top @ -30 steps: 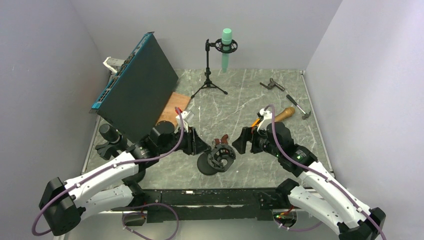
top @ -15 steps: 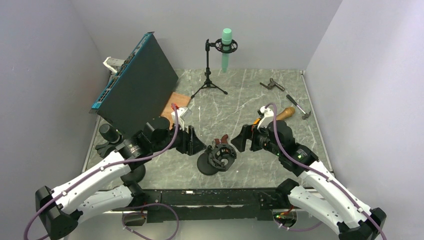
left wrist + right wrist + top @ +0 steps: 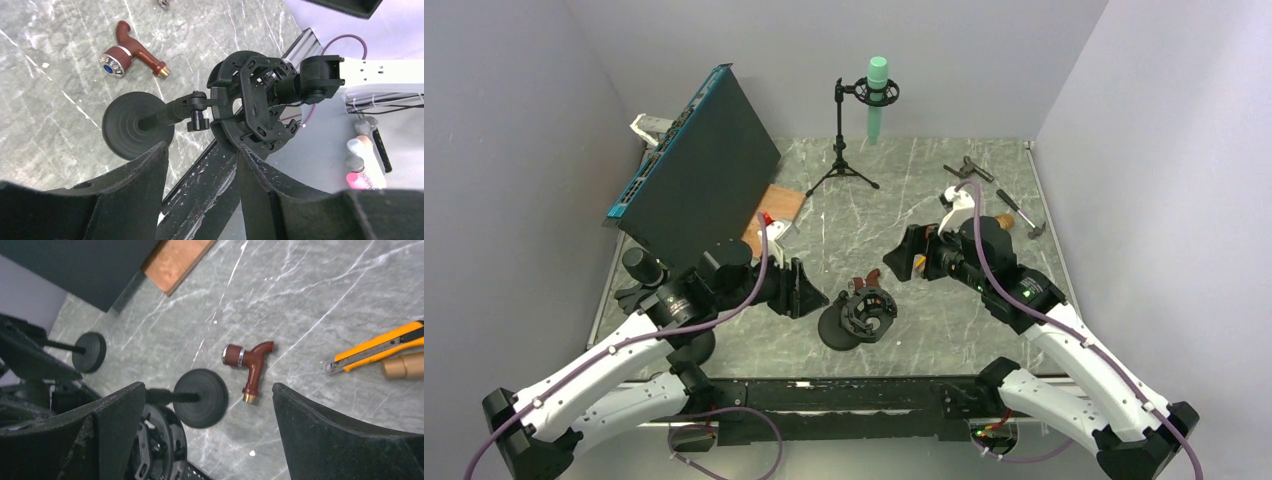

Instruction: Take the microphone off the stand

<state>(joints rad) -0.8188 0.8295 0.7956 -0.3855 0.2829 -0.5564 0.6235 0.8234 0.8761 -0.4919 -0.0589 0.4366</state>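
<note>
A green microphone (image 3: 877,95) hangs upright in a black ring mount on a tripod stand (image 3: 841,150) at the back of the table, far from both grippers. Near the front, a second stand with a round black base (image 3: 836,328) carries an empty black shock mount (image 3: 867,312). My left gripper (image 3: 809,297) is open and empty just left of it; the left wrist view shows the mount (image 3: 255,107) and base (image 3: 137,125) beyond my fingers (image 3: 150,170). My right gripper (image 3: 902,268) is open and empty, to the upper right of the mount (image 3: 160,445).
A big dark panel (image 3: 694,170) leans at the left over a wooden board (image 3: 774,205). A maroon nozzle (image 3: 869,280) lies by the near stand. Metal tools (image 3: 969,168), a hammer (image 3: 1022,215) and an orange knife (image 3: 380,347) lie at the right. Another black stand (image 3: 639,270) is at the left.
My left arm has drawn back to the left, away from the near stand. My right gripper has moved a little toward the back of the table. The microphone has not moved.
</note>
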